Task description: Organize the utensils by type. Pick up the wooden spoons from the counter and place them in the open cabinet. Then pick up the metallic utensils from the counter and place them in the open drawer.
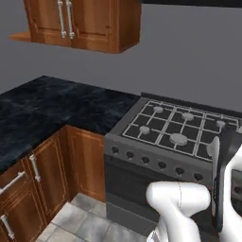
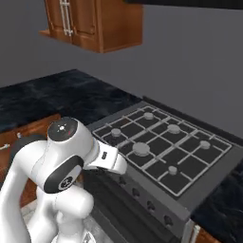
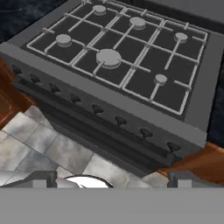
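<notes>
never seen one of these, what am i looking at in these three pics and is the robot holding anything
It is a simulated kitchen with a white robot arm on a base that drives. Two pictures come from cameras on that base, behind the arm to its left and right. The third comes from a camera on the hand, looking along the gripper, whose two grey finger tips stand wide apart with nothing between them, so it holds nothing. Ahead is a grey stove with six burners and a row of knobs. Beside it runs a black marble-look counter over reddish-brown cabinets, with a wooden wall cabinet above. No spoons are in sight here.

Dim even light, soft render (low-res), no glare
</notes>
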